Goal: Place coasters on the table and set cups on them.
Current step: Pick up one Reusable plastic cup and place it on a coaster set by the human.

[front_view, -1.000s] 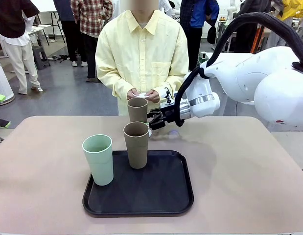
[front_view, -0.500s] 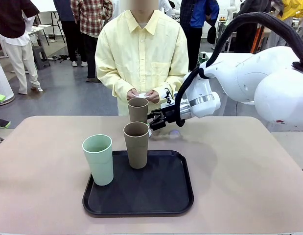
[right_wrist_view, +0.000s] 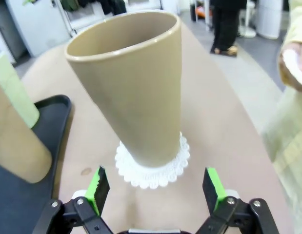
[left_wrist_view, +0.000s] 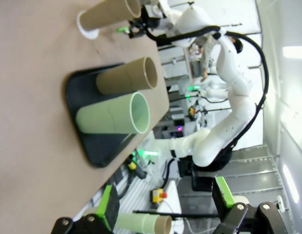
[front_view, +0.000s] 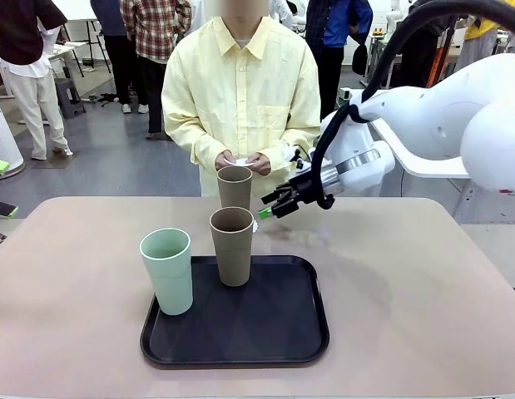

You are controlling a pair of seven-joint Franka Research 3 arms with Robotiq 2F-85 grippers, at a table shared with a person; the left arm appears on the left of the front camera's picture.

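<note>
Fingers (right_wrist_view: 98, 184) of the right gripper (front_view: 265, 213) stand wide apart and hold nothing. They point at the lower part of the far taupe cup (right_wrist_view: 136, 97) from just beside it, without touching. On the beige table (front_view: 423, 274) this cup stands upright near the middle of the far edge, on a white lacy coaster (right_wrist_view: 151, 174). The black tray (front_view: 299, 332) lies by the near edge. It carries a second taupe cup (front_view: 232, 246) at its far edge and a mint cup (front_view: 167, 271) at its left edge.

The cups look light, stiff and matte (not slippery, I judge) — a hold around the middle of the tapered wall seems safest. The coaster looks thin and easy to drag. The person's hands (front_view: 240, 160) hold something small and white. The left gripper (left_wrist_view: 164, 197) is wide open too, empty, well apart from the cups.
</note>
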